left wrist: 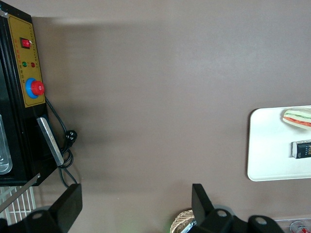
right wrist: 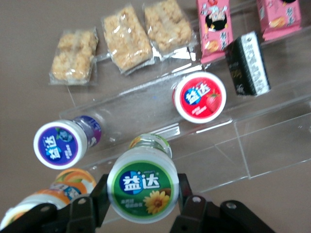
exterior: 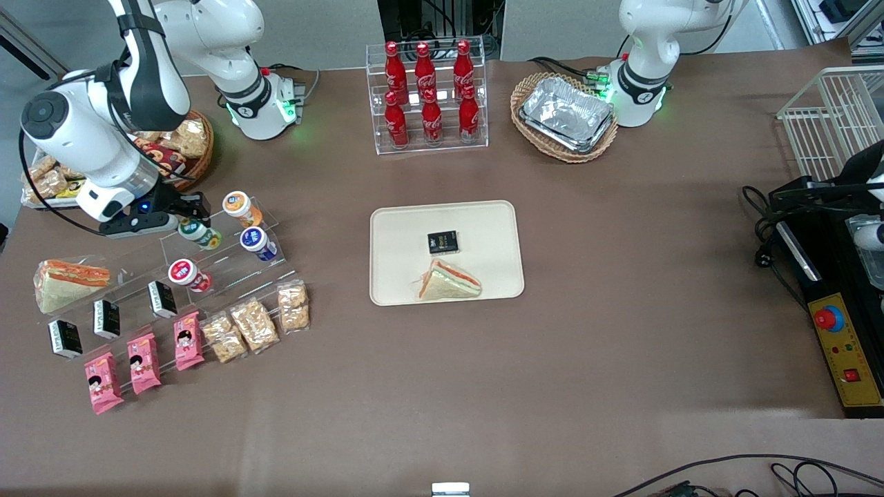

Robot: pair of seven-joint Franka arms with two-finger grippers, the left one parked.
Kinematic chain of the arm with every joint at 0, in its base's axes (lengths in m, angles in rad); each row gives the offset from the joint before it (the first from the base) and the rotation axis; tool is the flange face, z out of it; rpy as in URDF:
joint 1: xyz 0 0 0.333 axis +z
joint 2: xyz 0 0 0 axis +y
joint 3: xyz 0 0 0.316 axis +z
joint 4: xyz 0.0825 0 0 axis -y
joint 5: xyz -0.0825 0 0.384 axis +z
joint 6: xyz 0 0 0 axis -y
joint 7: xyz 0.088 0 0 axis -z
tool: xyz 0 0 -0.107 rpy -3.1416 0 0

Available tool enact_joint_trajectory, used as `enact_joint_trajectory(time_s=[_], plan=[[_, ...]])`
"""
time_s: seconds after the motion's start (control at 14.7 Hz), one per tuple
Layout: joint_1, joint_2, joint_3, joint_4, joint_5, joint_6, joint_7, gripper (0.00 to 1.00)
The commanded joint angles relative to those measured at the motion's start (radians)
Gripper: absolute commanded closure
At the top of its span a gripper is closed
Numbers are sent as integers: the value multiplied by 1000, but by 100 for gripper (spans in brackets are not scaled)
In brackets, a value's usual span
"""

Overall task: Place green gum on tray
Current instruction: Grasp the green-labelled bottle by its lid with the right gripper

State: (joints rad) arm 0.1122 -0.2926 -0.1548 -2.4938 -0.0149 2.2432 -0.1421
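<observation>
The green gum (exterior: 199,234) is a white-topped canister ringed in dark green, held above a clear acrylic rack (exterior: 228,259) toward the working arm's end of the table. My gripper (exterior: 193,217) is over it. In the right wrist view the gripper (right wrist: 141,188) has one black finger (right wrist: 98,195) pressed on each side of the gum (right wrist: 142,184). The cream-beige tray (exterior: 400,235) lies mid-table, apart from the gripper, with a sandwich (exterior: 449,281) and a black packet (exterior: 443,241) on it. The tray also shows in the left wrist view (left wrist: 267,145).
Orange (exterior: 238,206), blue (exterior: 256,242) and red (exterior: 186,273) canisters stand on the rack below the green gum. Snack packs, black boxes and a sandwich (exterior: 69,281) lie nearer the front camera. A cola bottle rack (exterior: 428,96) and a foil-tray basket (exterior: 565,116) stand by the arm bases.
</observation>
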Motion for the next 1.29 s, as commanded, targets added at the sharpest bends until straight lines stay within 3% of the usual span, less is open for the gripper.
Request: enact_joint_trajectory(time_s=[0.0, 0.61, 0.95, 1.22], plan=[[3, -2, -2, 108, -13, -103, -5, 83], [6, 98, 4, 573, 7, -577, -10, 83], [14, 99, 52, 690, 42, -666, 18, 83], [14, 115, 161, 693, 90, -660, 241, 82]])
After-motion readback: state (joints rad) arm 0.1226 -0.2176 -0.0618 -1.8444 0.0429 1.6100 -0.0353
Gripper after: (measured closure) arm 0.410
